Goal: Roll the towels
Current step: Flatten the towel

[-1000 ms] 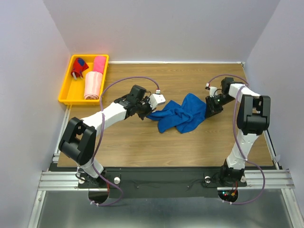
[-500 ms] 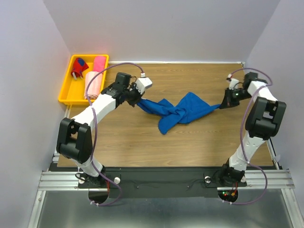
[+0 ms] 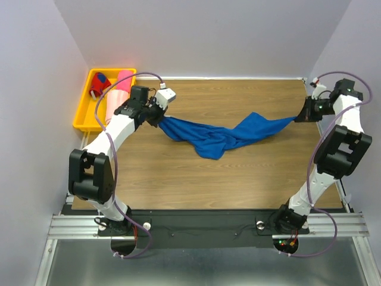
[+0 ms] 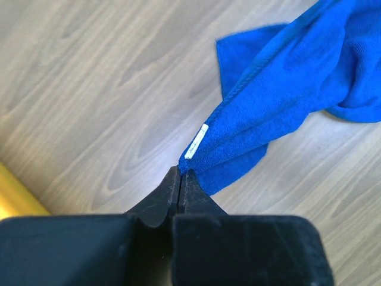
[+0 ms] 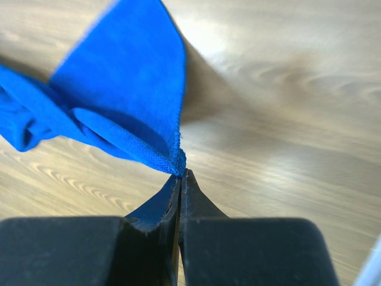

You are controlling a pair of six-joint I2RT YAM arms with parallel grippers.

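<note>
The royal blue towel (image 3: 220, 138) is seen stretched across the middle of the wooden counter (image 3: 250, 179) in the top view, spanning from centre-left to the upper right of the frame. Its middle section is bunched and twisted and sags toward the counter. The left claw (image 3: 159, 116) is closed on the towel's left end. In the left wrist view the claw (image 4: 180, 173) is seen pinched shut on a corner of the towel (image 4: 286, 77), just beside a small white label (image 4: 196, 141). The right claw (image 3: 302, 115) is closed on the opposite end at the right edge of the counter. In the right wrist view the claw (image 5: 180, 173) is seen clamped on a hemmed corner of the towel (image 5: 125, 89). A yellow tray (image 3: 83, 113) is noted at the upper left of the top view. In it lie a hot pink towel (image 3: 124, 79), a pale pink towel (image 3: 113, 101) partly hidden by the left arm, and a small red and blue item (image 3: 100, 84).
</note>
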